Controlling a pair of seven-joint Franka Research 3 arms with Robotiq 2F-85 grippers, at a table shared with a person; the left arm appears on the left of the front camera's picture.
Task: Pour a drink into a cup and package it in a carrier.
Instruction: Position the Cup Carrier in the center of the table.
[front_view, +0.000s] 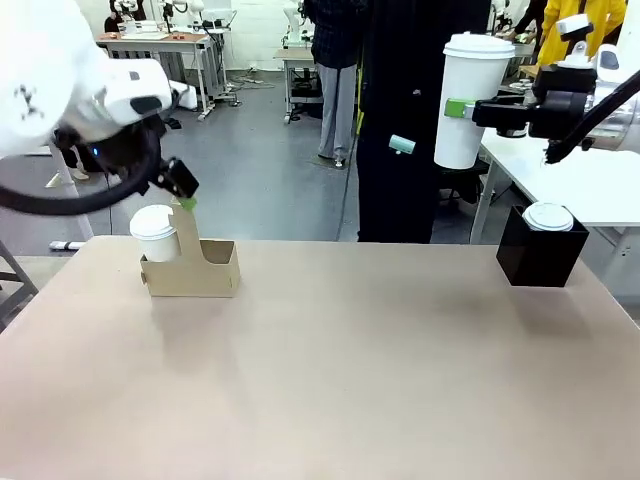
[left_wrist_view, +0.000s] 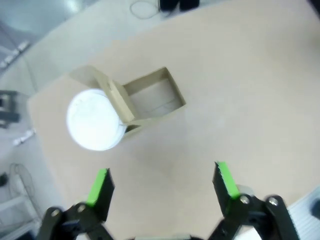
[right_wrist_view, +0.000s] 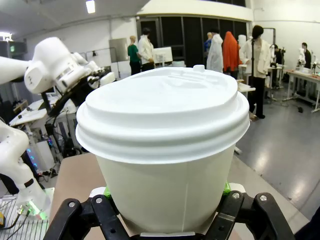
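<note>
We start at the right gripper, whose green-padded fingers are clamped on the middle of the tall white cup. It holds the cup upright, high above the table's far right side. The cup's lid is on, so we cannot see whether the drink is inside; we judge the pouring done and the packaging step in hand. The left gripper hangs with its jaws wide apart and nothing between them, just above the carrier, which stands well apart from the cup on the table's left side. One carrier pocket holds a shorter cup, also lidded. The pocket on the other side of the handle panel looks empty in the left wrist view. At the right, a black box carries another lidded cup at its top. Next, we think, the tall cup must cross the table and come straight down into the free pocket, clear of the panel and the left gripper.
</note>
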